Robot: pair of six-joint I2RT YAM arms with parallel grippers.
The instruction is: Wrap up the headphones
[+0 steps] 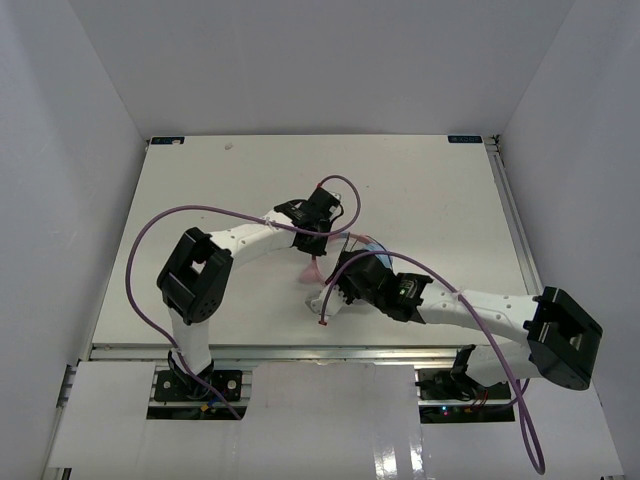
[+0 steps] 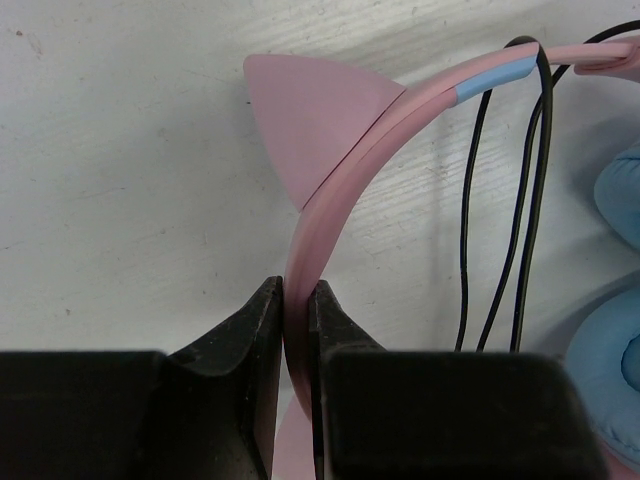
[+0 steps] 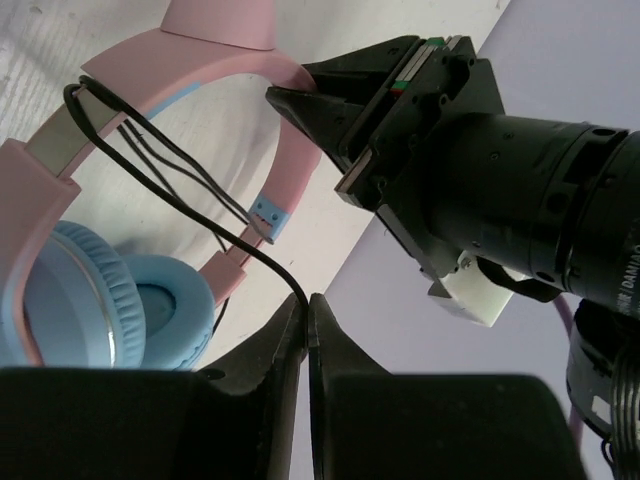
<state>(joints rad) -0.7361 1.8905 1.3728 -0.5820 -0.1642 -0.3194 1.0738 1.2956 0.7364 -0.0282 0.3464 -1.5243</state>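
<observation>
1. While both arms meet over the middle of the table [image 1: 200,180], the left gripper [image 2: 298,300] is clamped hard on the pink headband [image 2: 350,150]. A finger presses each side of the band, just below a cat-ear point [image 2: 310,120].
2. Right gripper [image 3: 305,312]: jaws basically together, w/ the thin black cord [image 3: 250,245] pinched right at the tips. Nothing else in it.
3. Count: 1 pr of headphones [image 3: 40,190], 2 light-blue ear cups [image 2: 610,350] (both peek in at the right edge of the left wrist view; the right wrist view shows both), 1 cat ear per wrist view, 2 grippers, 2 purple cables [image 1: 200,209].
4. Cord: approx 3 black strands go over the band right by its blue stripe [image 2: 495,78] and hang down side by side in the left wrist view.
5. Position: the headphones sit about mid-table, btwn the two grippers, w/ the left one on the far side and the right one on the near side. The top view hides most of them under the wrists, so only a bit of pink + blue shows.
6. From the right wrist cam, the band arcs above that gripper's tips and the ear cups are off to the left. The left gripper bites the band at upper middle.
7. Can't tell if the cups rest on the table or hang off it.
</observation>
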